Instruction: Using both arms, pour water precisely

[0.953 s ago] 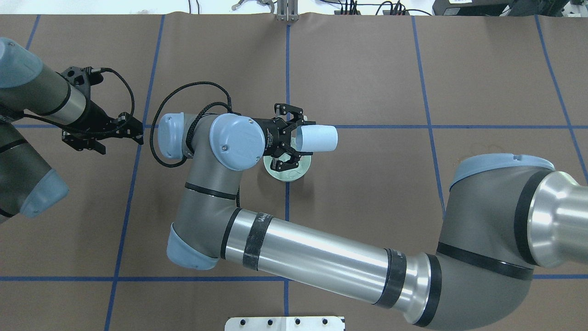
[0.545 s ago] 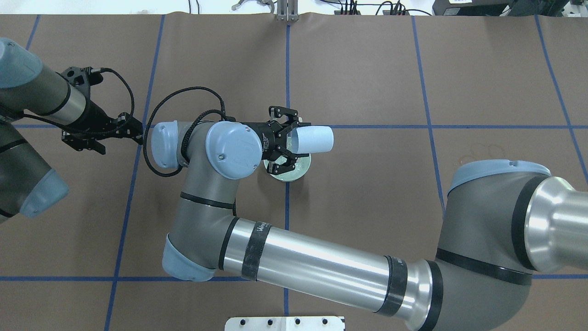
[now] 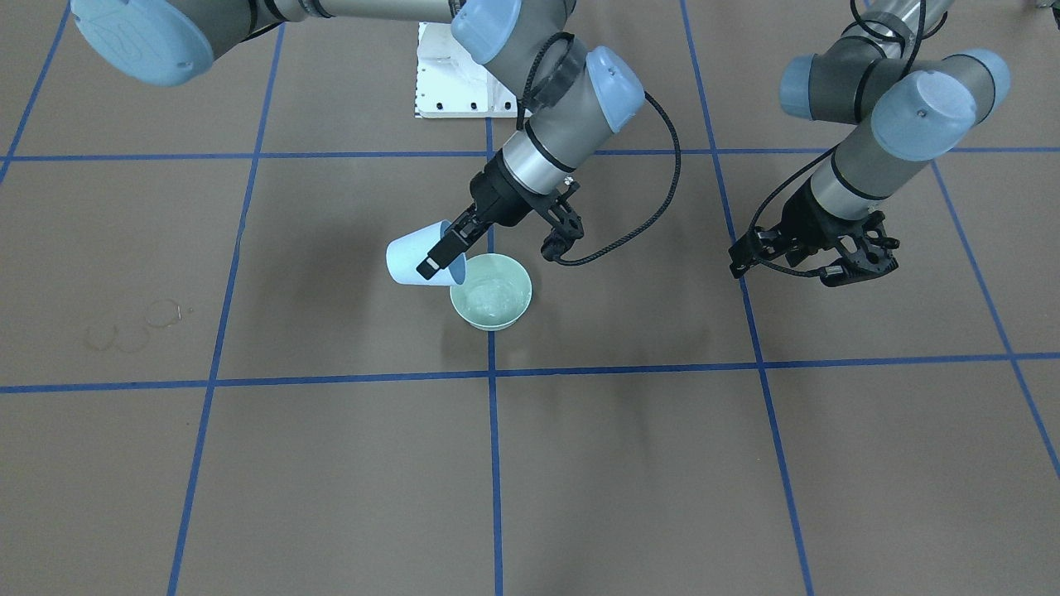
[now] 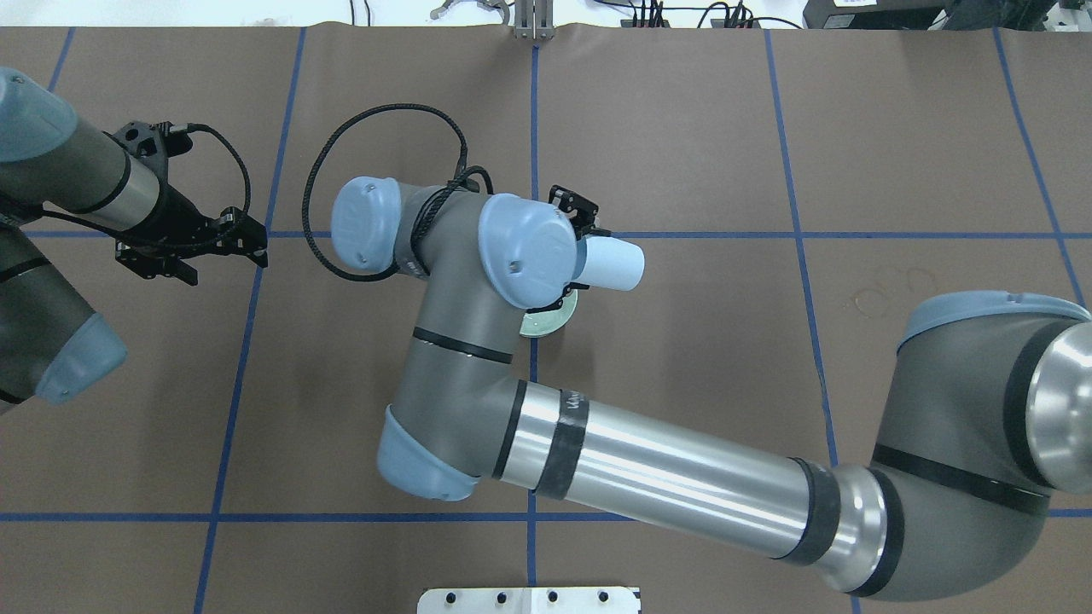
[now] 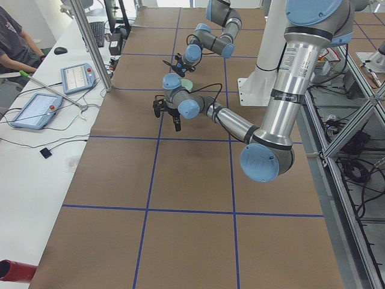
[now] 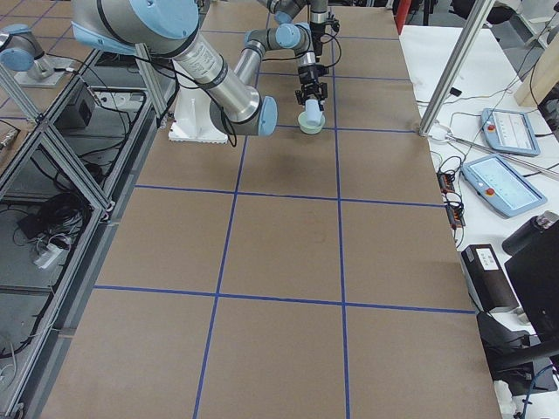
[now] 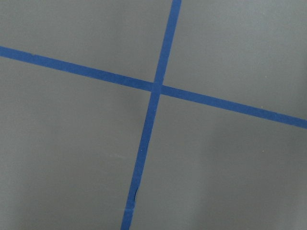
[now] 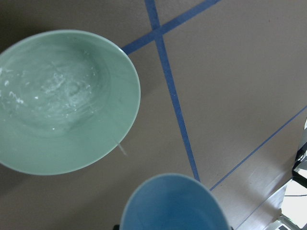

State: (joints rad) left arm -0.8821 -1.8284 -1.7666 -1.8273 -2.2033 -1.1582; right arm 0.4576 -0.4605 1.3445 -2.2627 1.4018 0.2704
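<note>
Right tool (image 3: 435,255) clamped on blue cup (image 3: 407,258), tilted, mouth over green bowl (image 3: 515,308) rim. Water (image 3: 490,294) lies rippled in bowl on counter (image 3: 745,463), just below tool. Left tool (image 3: 807,263) spread apart, well aside.

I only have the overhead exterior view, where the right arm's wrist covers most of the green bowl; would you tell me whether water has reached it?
Observer: Yes, the right wrist view shows rippled water lying in the green bowl.
Operator: Thank you. How steeply is the blue cup tipped?
Observer: In the front-facing view it is tipped nearly onto its side in the right gripper, with its mouth at the bowl's rim.
</note>
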